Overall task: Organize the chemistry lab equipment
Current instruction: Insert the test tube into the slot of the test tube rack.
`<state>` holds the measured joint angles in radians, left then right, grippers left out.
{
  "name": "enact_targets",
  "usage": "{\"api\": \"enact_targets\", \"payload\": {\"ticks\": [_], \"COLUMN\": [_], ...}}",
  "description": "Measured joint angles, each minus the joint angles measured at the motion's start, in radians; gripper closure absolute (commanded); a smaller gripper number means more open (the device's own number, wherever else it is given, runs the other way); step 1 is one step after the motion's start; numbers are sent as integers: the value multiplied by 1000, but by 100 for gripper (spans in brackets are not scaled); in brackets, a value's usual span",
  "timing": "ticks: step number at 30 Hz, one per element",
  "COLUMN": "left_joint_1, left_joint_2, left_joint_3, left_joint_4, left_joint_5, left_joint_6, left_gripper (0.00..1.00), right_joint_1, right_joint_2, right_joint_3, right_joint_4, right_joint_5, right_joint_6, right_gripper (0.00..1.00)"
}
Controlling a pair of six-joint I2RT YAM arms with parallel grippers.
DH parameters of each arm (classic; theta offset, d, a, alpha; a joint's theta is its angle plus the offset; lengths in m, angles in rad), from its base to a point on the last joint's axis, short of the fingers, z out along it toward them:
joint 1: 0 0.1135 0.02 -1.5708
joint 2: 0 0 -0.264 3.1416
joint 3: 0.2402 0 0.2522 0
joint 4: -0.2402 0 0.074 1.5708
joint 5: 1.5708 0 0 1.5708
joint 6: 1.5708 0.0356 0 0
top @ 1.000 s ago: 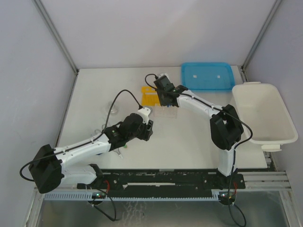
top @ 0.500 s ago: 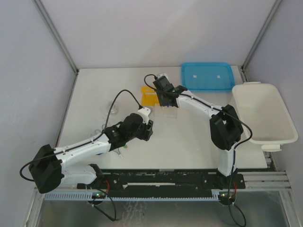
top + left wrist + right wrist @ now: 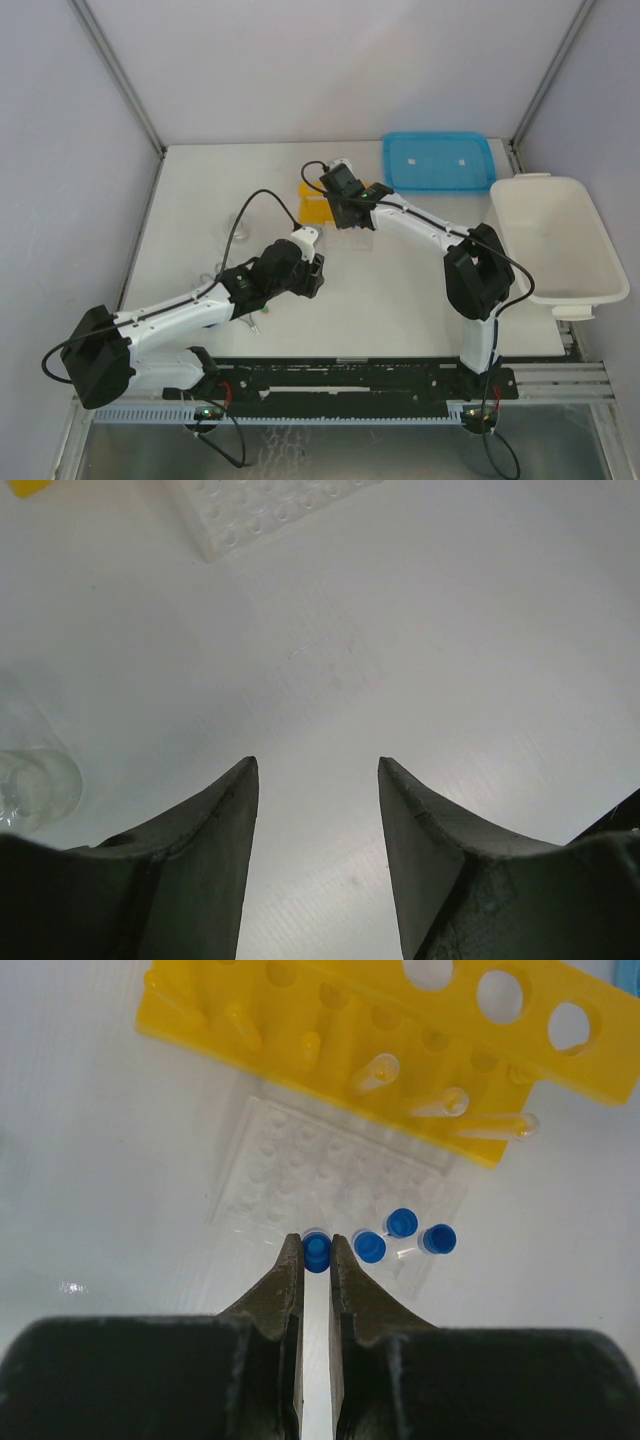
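Note:
My right gripper point(image 3: 316, 1246) is shut on the blue cap of a small clear tube point(image 3: 316, 1253), at the near edge of a clear well plate point(image 3: 300, 1165). Whether that tube sits in a well I cannot tell. Three more blue-capped tubes point(image 3: 369, 1247) stand in the plate just right of it. Beyond the plate lies the yellow tube rack point(image 3: 300, 1020), also in the top view point(image 3: 316, 204), with clear tubes on its pegs. My left gripper point(image 3: 316, 770) hangs open over bare table, holding nothing. A clear glass vessel point(image 3: 30, 780) stands to its left.
The blue rectangular lid point(image 3: 438, 160) lies at the back right. The big white tub point(image 3: 555, 240) sits along the right edge. Another small glass vessel point(image 3: 232, 228) stands left of the left arm point(image 3: 200, 300). Grey walls close in the table's sides and back.
The right gripper has drifted a little to the left over the rack and plate, still shut. The left arm has not moved.

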<state>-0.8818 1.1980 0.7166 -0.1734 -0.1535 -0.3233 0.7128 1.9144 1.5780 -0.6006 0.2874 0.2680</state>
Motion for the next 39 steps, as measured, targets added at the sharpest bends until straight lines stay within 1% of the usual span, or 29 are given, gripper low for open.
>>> {"api": "enact_targets", "payload": {"ticks": [7, 21, 39], "left_joint_1": [0, 0, 1], "left_joint_2": [0, 0, 0], "left_joint_3": [0, 0, -2], "left_joint_4": [8, 8, 8], "left_joint_5": [0, 0, 0], "left_joint_6": [-3, -7, -7], "left_gripper": [44, 44, 43], "right_joint_1": [0, 0, -6], "right_joint_2": [-28, -29, 13], "right_joint_3": [-10, -12, -12], "right_joint_4": [-3, -3, -1], "right_joint_5": [13, 17, -6], "right_joint_6": [0, 0, 3], "right_gripper": [100, 100, 100]}}
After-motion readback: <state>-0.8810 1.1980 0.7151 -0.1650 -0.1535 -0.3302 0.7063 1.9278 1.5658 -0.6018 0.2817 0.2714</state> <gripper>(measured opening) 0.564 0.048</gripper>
